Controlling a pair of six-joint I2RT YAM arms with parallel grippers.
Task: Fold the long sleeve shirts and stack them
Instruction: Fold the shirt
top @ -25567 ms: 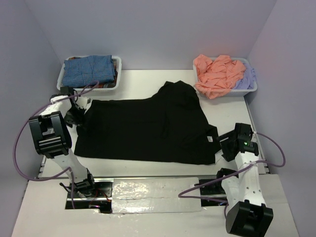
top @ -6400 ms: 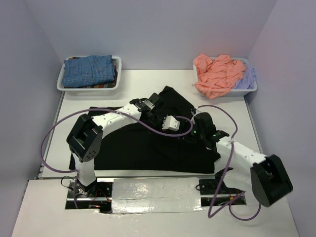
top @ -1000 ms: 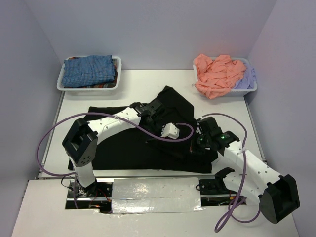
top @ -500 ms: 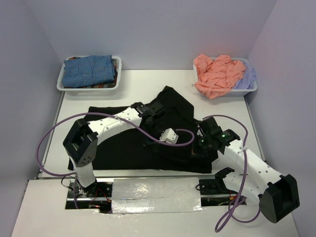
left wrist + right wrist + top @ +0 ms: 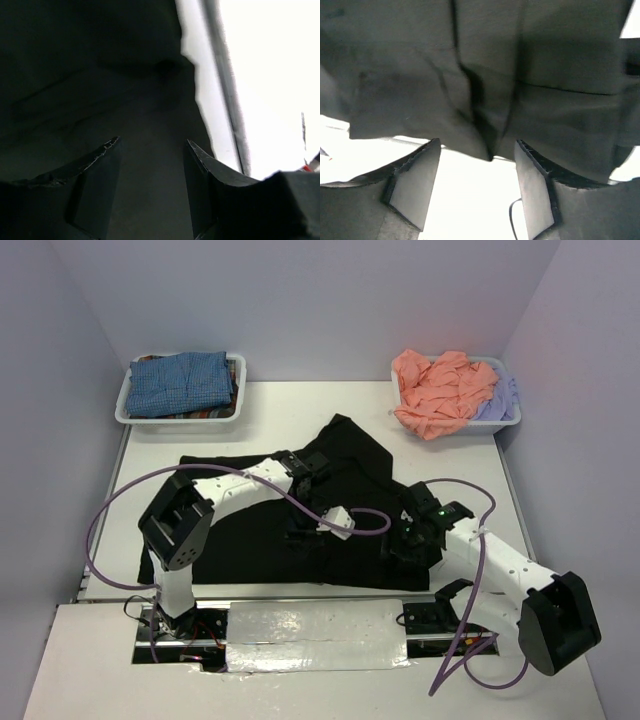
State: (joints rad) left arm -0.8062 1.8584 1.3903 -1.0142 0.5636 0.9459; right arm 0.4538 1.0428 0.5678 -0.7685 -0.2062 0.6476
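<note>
The black long sleeve shirt [image 5: 240, 530] lies spread over the middle of the table, its near part folded over. My left gripper [image 5: 300, 532] is low over the shirt's near middle. In the left wrist view the left gripper [image 5: 152, 141] is open, with only flat black cloth [image 5: 100, 75] beneath it. My right gripper [image 5: 403, 545] is at the shirt's near right corner. In the right wrist view the right gripper [image 5: 478, 142] is open over white table, just short of the shirt's hem [image 5: 545, 50].
A white bin [image 5: 125, 405] at the back left holds a folded blue-checked shirt [image 5: 180, 382]. A second bin [image 5: 510, 421] at the back right holds a crumpled salmon-pink shirt [image 5: 440, 390] and a lavender one [image 5: 497, 400]. Purple cables loop from both arms.
Both grippers have gone from wide open to partly open. They have also moved a little toward the table's near edge.
</note>
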